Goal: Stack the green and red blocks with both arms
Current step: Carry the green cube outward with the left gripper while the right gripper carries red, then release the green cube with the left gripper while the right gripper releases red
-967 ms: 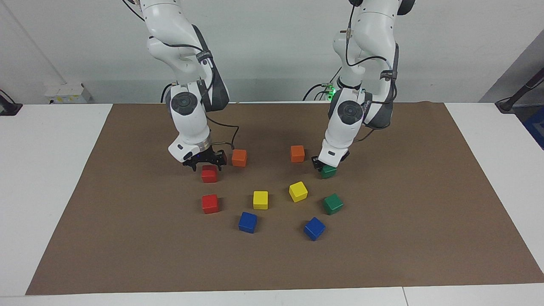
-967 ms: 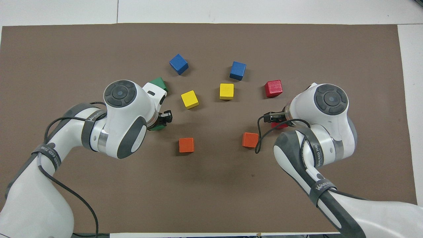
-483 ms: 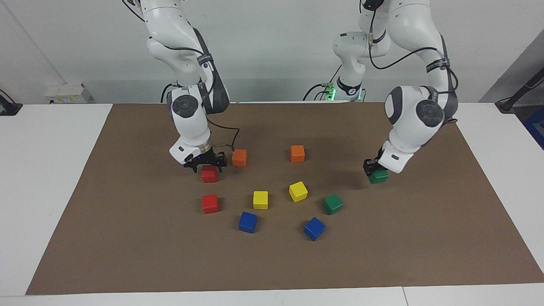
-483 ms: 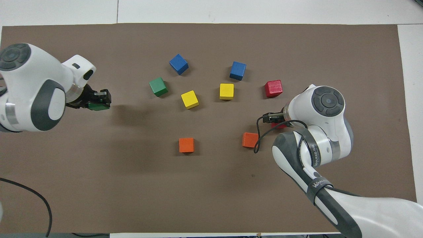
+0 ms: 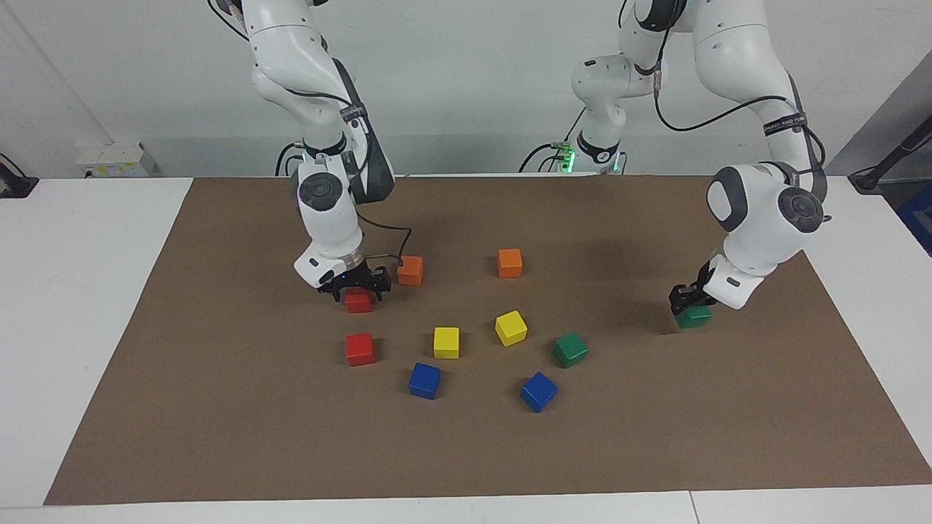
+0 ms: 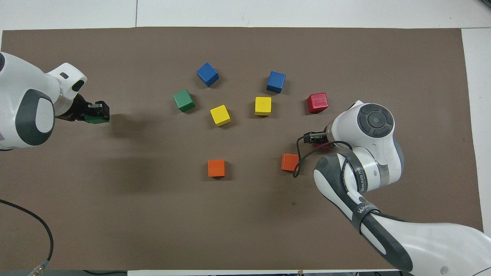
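You had no stack built at this point: all four task blocks were apart. Read the mat (image 5: 655, 437) as a clock face from the robots' end, twelve o'clock farthest from them.

Your left pincer (image 5: 688, 309) was clamped on the carried green block (image 5: 695, 317), low over the mat at nine o'clock. The loose green block (image 5: 569, 348) lay on the mat near eleven o'clock.

Your right pincer (image 5: 355, 291) was down over the near red block (image 5: 357, 303) at three o'clock; I could not tell whether it had gripped it. The far red block (image 5: 360, 348) sat at two o'clock.

Both stacks were left to do.

The strap (image 6: 366, 210) on your right arm carried white lettering that seemed to begin "WAN"; the rest I couldn't read. The blocks bore no writing.
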